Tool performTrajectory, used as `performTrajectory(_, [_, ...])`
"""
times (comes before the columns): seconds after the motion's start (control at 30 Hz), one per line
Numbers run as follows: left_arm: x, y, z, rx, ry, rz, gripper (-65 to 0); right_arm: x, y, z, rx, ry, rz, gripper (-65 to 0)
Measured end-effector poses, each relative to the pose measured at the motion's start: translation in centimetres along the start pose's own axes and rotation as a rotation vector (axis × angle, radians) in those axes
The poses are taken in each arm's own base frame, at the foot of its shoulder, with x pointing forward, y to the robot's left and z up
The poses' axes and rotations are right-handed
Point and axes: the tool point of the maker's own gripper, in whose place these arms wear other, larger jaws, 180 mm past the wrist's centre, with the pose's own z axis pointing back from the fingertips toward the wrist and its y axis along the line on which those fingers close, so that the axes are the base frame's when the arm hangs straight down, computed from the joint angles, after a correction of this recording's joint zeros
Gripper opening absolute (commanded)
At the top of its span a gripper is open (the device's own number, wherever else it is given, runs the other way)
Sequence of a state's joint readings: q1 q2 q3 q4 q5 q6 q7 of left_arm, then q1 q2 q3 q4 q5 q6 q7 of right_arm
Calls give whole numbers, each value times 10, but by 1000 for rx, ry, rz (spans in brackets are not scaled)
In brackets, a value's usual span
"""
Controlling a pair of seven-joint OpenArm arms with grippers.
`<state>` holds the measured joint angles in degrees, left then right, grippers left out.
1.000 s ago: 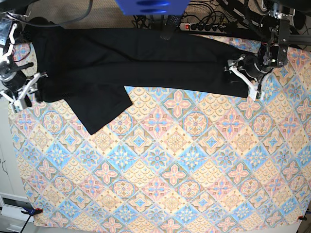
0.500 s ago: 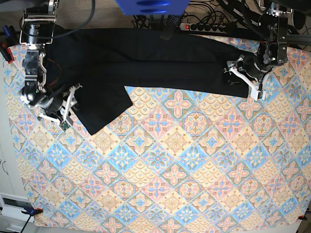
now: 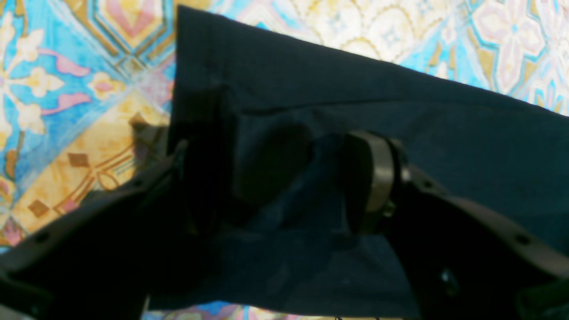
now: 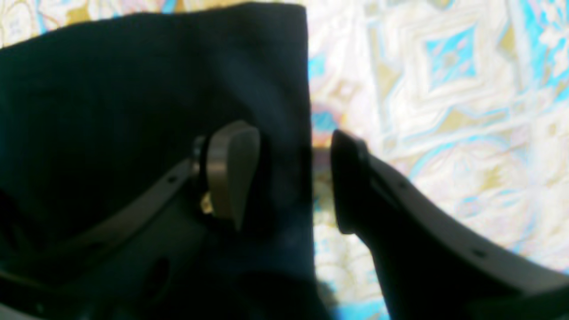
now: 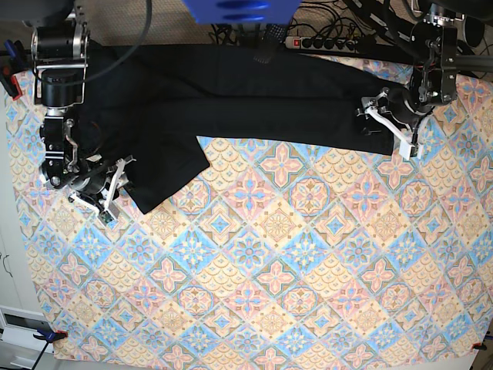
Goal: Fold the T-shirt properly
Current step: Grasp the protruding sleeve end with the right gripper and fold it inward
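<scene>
The black T-shirt [image 5: 231, 92] lies spread along the far edge of the patterned cloth, with one flap reaching down at the left [image 5: 166, 173]. My right gripper [image 5: 117, 189] is at that flap's left edge. In the right wrist view it [image 4: 289, 182] is open, its jaws straddling the shirt's straight edge [image 4: 284, 89]. My left gripper [image 5: 383, 129] is at the shirt's right end. In the left wrist view it [image 3: 284, 186] is open, with a raised fold of the shirt [image 3: 400, 111] between its jaws.
A patterned tablecloth [image 5: 269, 270] covers the table. A power strip [image 5: 323, 42] and cables lie behind the shirt, and a blue object [image 5: 239, 9] hangs at the top centre. Black clamps [image 5: 54, 335] hold the cloth's near corners.
My right arm has swung in from the table's left edge to the shirt's lower left flap and come down beside it. My left gripper has barely moved.
</scene>
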<state>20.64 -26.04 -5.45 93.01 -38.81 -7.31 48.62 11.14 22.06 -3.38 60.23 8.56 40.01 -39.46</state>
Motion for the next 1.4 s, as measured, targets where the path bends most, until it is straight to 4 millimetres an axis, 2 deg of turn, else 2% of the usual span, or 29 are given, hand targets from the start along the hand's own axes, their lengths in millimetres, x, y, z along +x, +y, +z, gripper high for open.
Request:
performTrajectory(0.07, [0, 0, 0, -1, 0, 1, -226, -15, 4, -5, 10, 9, -24, -352])
performTrajectory(0.37, [1, -1, 0, -3, -2, 2, -226, -16, 4, -12, 32, -32, -85, -366])
performTrajectory(0.43, [1, -1, -1, -3, -2, 2, -226, -19, 7, -14, 30, -10, -56, -418])
performTrajectory(0.5, [1, -1, 0, -2, -3, 1, -227, -19, 13, -17, 43, 2, -25, -506])
performTrajectory(0.6, [1, -1, -1, -4, -3, 3, -228, -10, 19, -15, 45, 8, 29, -607])
performTrajectory(0.73, [1, -1, -1, -4, -3, 4, -228, -9, 47, -9, 78, 1, 110, -622])
performTrajectory(0.8, [2, -1, 0, -4, -6, 3, -228, -12, 58, -1, 80, 21, 154, -623])
performTrajectory(0.83, [2, -1, -1, -4, -5, 3, -228, -8, 58, 6, 63, 8, 161, -623])
performTrajectory(0.93, [2, -2, -1, -5, -6, 4, -228, 6, 45, 36, -11, -56, 168, -623])
performTrajectory(1.07, [3, 0, 0, 0, -6, 0, -229, -4, 39, 72, -100, -50, 196, -623])
performTrajectory(1.13, [2, -2, -1, -6, -6, 5, -229, -10, 47, 84, -117, -40, 218, -623])
performTrajectory(1.27, [1, 0, 0, -1, -4, 3, -229, -8, 63, 108, -123, -94, 250, -623])
performTrajectory(1.33, [1, 0, 0, -2, -3, 3, -229, -21, 69, 113, -115, -77, 243, -623])
performTrajectory(1.4, [3, -1, 0, -3, -6, 2, -229, -48, 73, 117, -111, -12, 225, -623])
